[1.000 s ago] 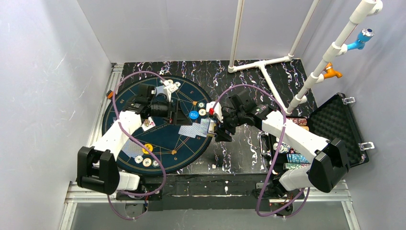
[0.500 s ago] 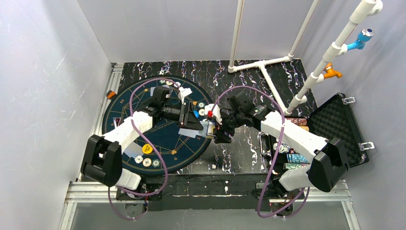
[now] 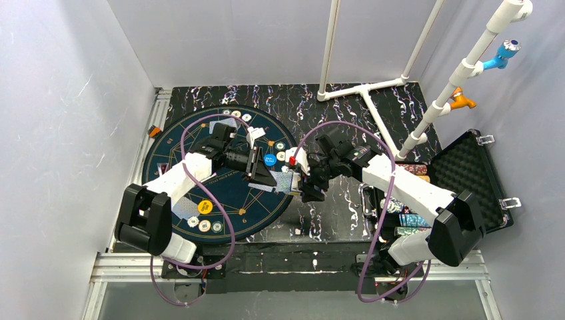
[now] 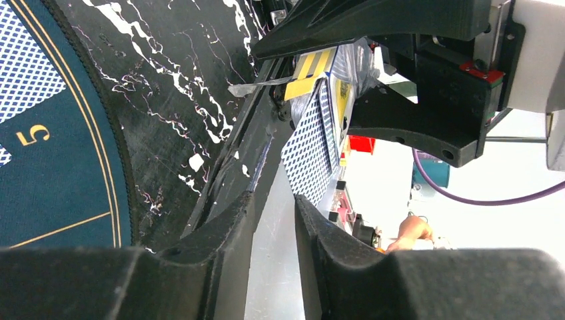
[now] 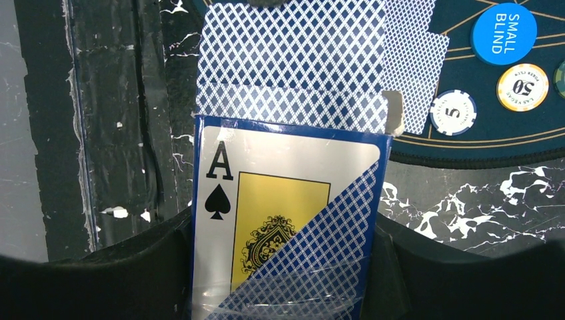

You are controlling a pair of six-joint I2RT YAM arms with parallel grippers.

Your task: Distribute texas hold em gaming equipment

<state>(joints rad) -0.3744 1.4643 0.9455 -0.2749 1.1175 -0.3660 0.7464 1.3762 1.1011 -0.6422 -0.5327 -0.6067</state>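
My right gripper (image 5: pixel 286 230) is shut on a card box (image 5: pixel 266 173) printed with an ace of spades, and it shows in the top view too (image 3: pixel 301 181). Playing cards (image 5: pixel 293 67) with blue patterned backs stick out of the box's open end. My left gripper (image 3: pixel 266 175) has reached across the mat to them. In the left wrist view its jaws (image 4: pixel 274 200) stand a narrow gap apart, with the cards (image 4: pixel 312 143) right at the fingertips and nothing seen between them. A blue small-blind button (image 5: pixel 504 33) and two chips (image 5: pixel 522 78) lie beside the box.
The round dark-blue mat (image 3: pixel 170 157) carries a yellow disc (image 3: pixel 205 207), chips (image 3: pixel 203 225) near its front and dealt cards (image 3: pixel 181 208). The open black case (image 3: pixel 470 180) with chip rows (image 3: pixel 413 220) sits at the right. A white pipe frame (image 3: pixel 363 87) stands behind.
My left arm has swung right across the mat to the card box, and its jaws have narrowed. The right arm with the box has stayed put.
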